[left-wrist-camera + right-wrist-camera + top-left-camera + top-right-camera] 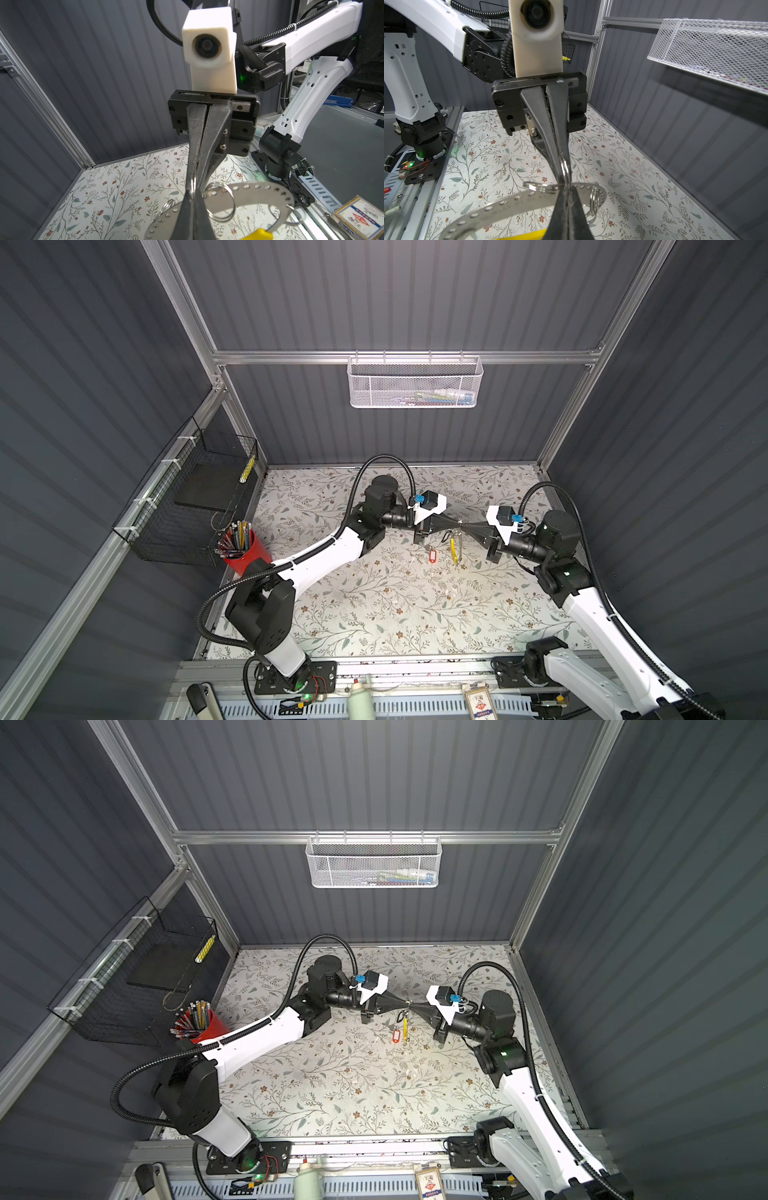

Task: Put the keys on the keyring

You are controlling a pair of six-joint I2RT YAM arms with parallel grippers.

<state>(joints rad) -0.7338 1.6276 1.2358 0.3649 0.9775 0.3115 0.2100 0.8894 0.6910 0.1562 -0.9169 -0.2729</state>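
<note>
The left claw [456,523] and right claw [467,525] meet tip to tip above the middle of the bench [374,614], each with its jaws pressed fully together. Both appear to pinch small metal split rings from opposite sides, though the rings crowd the tips and blur exactly what each grips. The keyring hangs below the claws with its yellow segment [454,549] lowest, and the red-tagged key [432,554] shows just beside it in both top views.
</note>
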